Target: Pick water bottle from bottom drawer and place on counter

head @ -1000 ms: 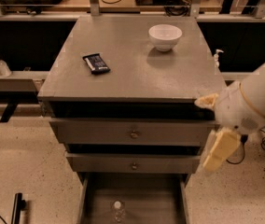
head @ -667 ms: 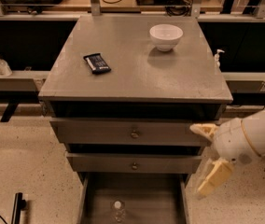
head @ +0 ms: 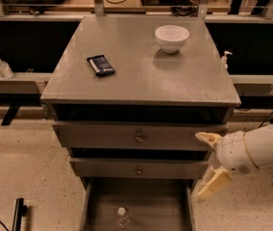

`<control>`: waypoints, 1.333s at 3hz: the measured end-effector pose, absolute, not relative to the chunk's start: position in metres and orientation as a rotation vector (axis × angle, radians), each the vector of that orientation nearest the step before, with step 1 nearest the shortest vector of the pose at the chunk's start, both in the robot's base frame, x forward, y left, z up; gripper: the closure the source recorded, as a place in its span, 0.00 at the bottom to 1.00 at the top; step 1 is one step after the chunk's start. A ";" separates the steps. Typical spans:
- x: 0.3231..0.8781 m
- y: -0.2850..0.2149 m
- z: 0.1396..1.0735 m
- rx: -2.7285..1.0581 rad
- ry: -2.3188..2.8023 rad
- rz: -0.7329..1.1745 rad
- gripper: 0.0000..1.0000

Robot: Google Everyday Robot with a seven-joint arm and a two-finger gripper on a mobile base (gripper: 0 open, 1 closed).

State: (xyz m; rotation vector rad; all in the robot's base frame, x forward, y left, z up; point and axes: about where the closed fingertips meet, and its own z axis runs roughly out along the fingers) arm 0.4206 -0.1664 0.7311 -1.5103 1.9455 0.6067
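**What's on my counter**

The grey counter (head: 141, 81) fills the middle of the frame. A white bowl (head: 172, 37) sits toward its upper right, and a dark snack bar (head: 101, 65) lies left of centre, well apart. My gripper (head: 206, 165) hangs lower right, below the front lip, fingers spread.

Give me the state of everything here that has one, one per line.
bottom drawer: pulled open.
water bottle: upright inside the bottom drawer, capped.
gripper: open, empty, right of the drawers.
knobbed drawers: appear shut.
bowl: upright on the counter.
dark packet: flat on the counter.
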 end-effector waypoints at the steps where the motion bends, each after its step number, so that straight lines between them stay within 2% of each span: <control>1: 0.418 -0.147 0.688 -1.444 1.853 0.586 0.00; 2: 0.432 -0.148 0.683 -1.439 1.694 0.477 0.00; 4: 0.440 -0.123 0.670 -1.461 1.528 0.499 0.00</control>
